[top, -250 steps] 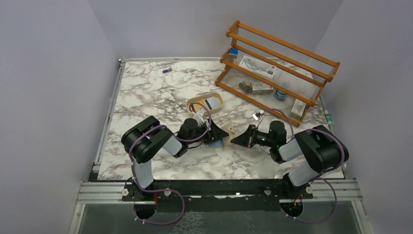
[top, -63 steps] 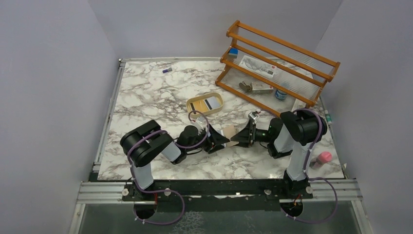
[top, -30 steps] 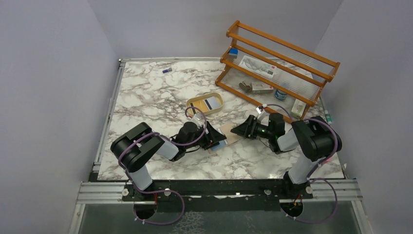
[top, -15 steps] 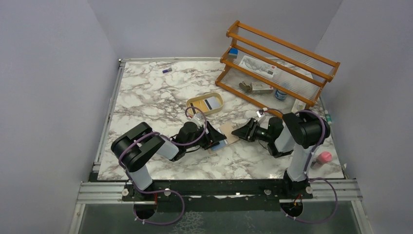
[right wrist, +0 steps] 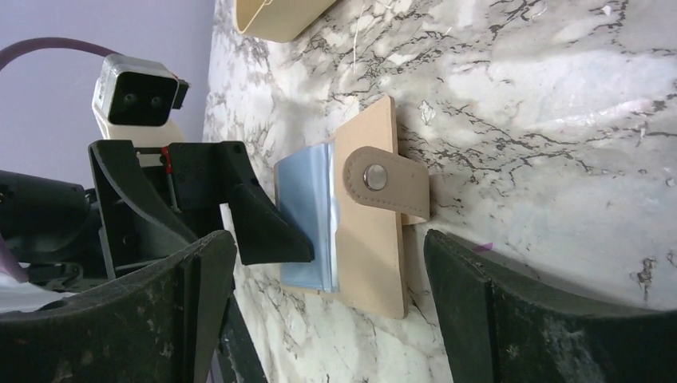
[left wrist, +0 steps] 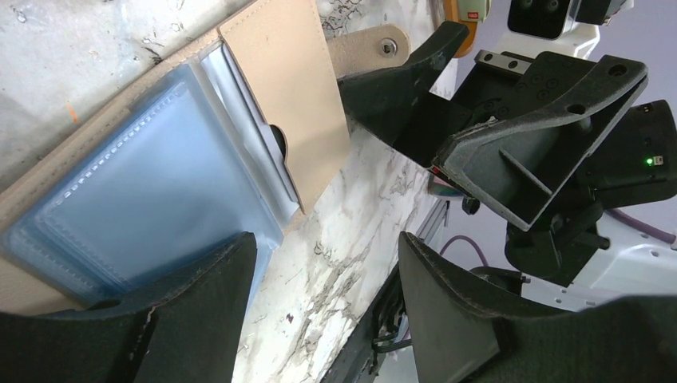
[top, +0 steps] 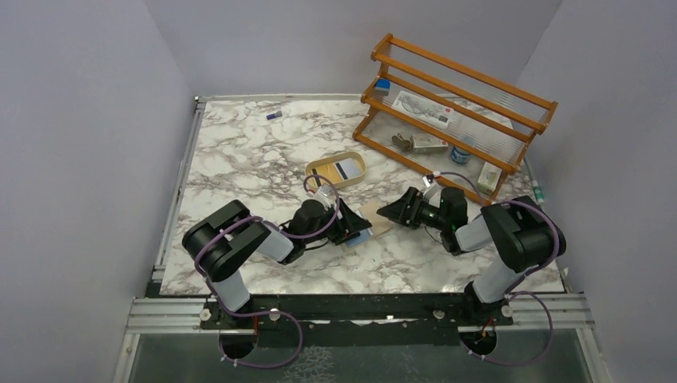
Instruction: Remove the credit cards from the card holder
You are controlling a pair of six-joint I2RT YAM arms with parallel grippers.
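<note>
Card holder (top: 374, 220) open and flat on table (top: 239, 152), toward middle of near edge, snap tab (right wrist: 386, 190) turned to right gripper (top: 385, 214). Pale blue plastic sleeve (left wrist: 152, 199) inside it, partly under beige pocket (left wrist: 295, 88). Left gripper (left wrist: 327, 247) with fingers parted, one finger over blue edge, nothing clamped between them. Right gripper wide open, empty, just beside tab.

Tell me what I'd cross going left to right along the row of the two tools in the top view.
left tool → card holder → right tool
</note>
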